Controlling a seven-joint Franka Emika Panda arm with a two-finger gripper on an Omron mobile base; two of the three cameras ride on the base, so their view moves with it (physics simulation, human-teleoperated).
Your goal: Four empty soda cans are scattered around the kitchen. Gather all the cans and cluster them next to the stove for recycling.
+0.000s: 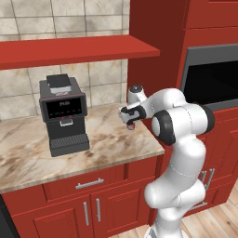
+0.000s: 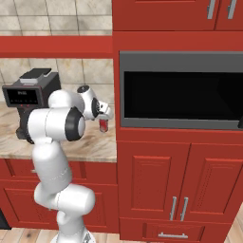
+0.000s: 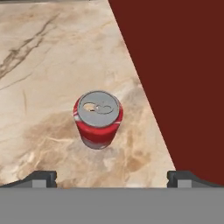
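Below our hand (image 3: 112, 177), standing upright on the marble table (image 3: 39, 65), is the bright red soda can (image 3: 98, 120), its silvery top facing us and nothing touching it. Our hand hangs above it with its fingertips (image 3: 40, 178) spread as wide as they go, holding nothing. From the base views the can (image 2: 104, 125) sits just under the hand (image 1: 130, 122), close to the table's end, with the tall red cabinet side (image 3: 183, 78) just beside it. The coffee machine (image 1: 63, 114) stands well apart on the far side. We judge the risk lies in the descent: the can looks off-centre between our fingertips, so one could clip its rim and tip it, or the other could scrape the cabinet.
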